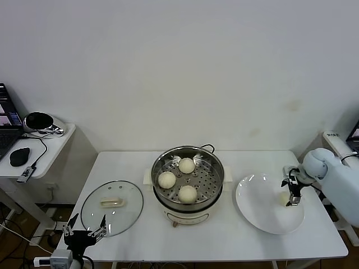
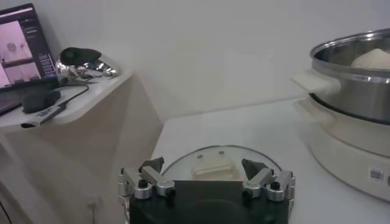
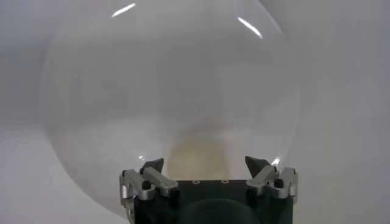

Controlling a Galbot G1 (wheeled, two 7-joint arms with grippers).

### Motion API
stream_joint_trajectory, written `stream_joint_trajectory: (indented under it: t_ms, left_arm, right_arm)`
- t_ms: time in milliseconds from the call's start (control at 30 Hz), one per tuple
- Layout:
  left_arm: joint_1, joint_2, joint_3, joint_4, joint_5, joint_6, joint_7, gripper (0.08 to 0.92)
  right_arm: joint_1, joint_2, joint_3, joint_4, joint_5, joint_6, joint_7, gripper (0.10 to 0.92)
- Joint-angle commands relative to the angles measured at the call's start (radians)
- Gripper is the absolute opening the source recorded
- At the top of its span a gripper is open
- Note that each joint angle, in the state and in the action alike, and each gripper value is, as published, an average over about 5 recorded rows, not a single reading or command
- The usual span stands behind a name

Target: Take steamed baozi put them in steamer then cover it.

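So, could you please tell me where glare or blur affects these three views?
Head view: even light, sharp, soft reflections on the cover. Left wrist view: the steamer is fairly clear, the cover slightly soft. Right wrist view: the plate is blurred, with bright glare streaks near its rim; the baozi is a hazy patch.

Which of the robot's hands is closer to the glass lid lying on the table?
The left one. The left gripper hangs open just at the near rim of the glass lid. The right gripper is far across the table, open over the last bun on the white plate.
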Motion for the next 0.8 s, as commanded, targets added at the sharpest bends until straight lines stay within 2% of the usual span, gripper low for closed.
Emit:
stream_joint_trajectory:
  t_ms: [33, 733, 800]
  left_arm:
    - [0.001, 0.0, 0.001, 0.0, 0.002, 0.001, 0.001, 0.823]
    - [-0.004, 0.001, 0.004, 0.015, 0.003, 0.001, 0.002, 0.823]
    - [-0.005, 0.0, 0.005, 0.017, 0.003, 0.001, 0.001, 0.823]
  right_arm:
    - [-0.017, 0.023, 0.015, -0.05, -0.027, 0.031, 0.01, 0.823]
    - [-0.008, 0.041, 0.011, -0.09, -0.055, 0.045, 0.02, 0.821]
    - [-0.01, 0.038, 0.011, -0.088, -0.056, 0.043, 0.021, 0.799]
